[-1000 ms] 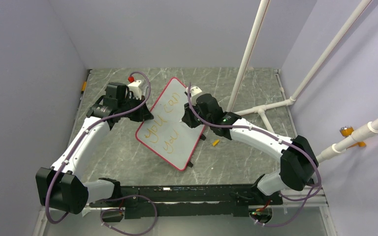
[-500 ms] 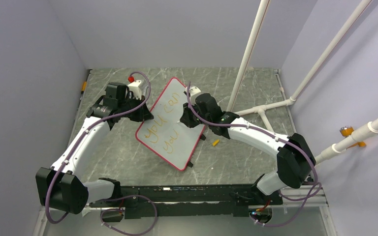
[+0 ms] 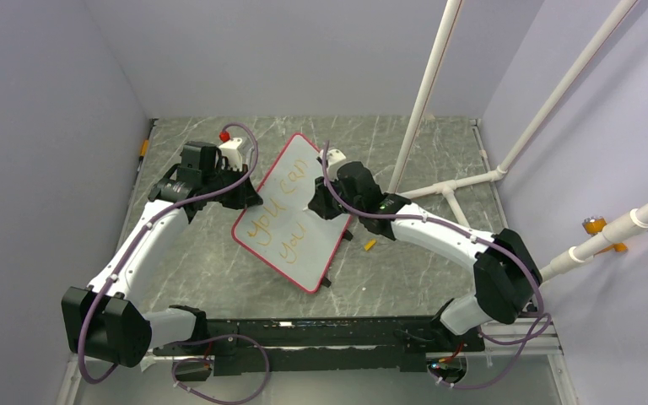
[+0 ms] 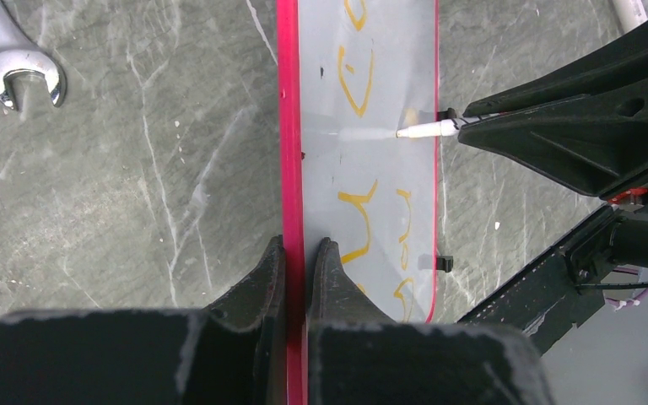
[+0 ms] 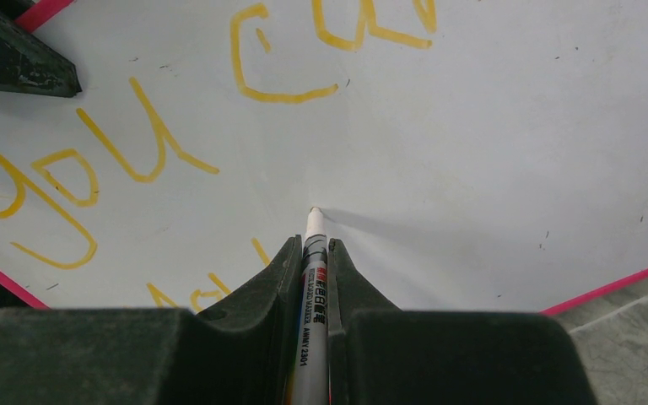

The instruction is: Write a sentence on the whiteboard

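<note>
The whiteboard point(image 3: 308, 253) lies slanted mid-table, white with a red-pink frame. The sentence point(image 3: 277, 207) is orange handwriting in two lines, "you can" above "you". My left gripper point(image 4: 301, 243) is shut on the board's red left edge point(image 4: 289, 126), one finger on each face. My right gripper point(image 5: 314, 242) is shut on a white marker point(image 5: 315, 287). The marker's tip point(image 5: 313, 213) is at the board's bare surface point(image 5: 489, 152), just right of the lower "you". From the left wrist view the marker point(image 4: 426, 130) reaches in from the right over the board.
A steel wrench point(image 4: 13, 59) lies on the marbled table left of the board. A small orange cap point(image 3: 369, 245) sits right of the board. White pipes point(image 3: 426, 93) rise at the back right, and a pipe frame point(image 3: 460, 184) lies on the table. Walls close in on both sides.
My right gripper with the marker has edged slightly left over the board. The left arm and the board have not moved.
</note>
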Tool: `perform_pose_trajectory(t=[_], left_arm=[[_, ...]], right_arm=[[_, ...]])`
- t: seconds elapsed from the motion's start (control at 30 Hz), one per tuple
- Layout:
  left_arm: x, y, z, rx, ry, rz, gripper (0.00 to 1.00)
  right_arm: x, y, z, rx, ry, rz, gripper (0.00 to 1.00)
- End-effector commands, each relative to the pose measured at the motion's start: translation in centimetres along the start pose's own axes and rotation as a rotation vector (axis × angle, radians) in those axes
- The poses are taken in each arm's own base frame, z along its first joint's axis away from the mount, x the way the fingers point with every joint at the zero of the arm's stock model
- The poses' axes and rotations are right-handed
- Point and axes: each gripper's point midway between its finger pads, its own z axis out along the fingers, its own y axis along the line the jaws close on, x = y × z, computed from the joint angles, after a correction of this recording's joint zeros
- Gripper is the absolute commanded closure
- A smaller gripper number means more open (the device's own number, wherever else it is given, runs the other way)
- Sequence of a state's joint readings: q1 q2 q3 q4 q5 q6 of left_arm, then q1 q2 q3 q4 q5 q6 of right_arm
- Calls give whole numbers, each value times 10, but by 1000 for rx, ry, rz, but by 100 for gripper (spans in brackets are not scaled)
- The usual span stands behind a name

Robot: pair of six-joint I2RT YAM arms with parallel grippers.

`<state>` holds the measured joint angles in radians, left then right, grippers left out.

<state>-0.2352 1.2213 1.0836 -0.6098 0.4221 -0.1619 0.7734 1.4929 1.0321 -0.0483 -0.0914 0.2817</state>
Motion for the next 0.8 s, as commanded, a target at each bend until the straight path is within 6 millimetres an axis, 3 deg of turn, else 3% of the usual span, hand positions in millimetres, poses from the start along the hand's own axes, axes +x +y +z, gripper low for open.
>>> perform_pose_trajectory(t=[0.0,0.5,0.77], left_arm=[[-12,30,-3,-147,-46,113,100],[-12,30,-3,-146,-46,112,100],[-12,29,-3,-145,-47,112,100]], right_arm=[[12,-6,3,11,7,4,100],[32,-19,-7,64,29,5,100],[15,-16,-5,65,6,-1,100]])
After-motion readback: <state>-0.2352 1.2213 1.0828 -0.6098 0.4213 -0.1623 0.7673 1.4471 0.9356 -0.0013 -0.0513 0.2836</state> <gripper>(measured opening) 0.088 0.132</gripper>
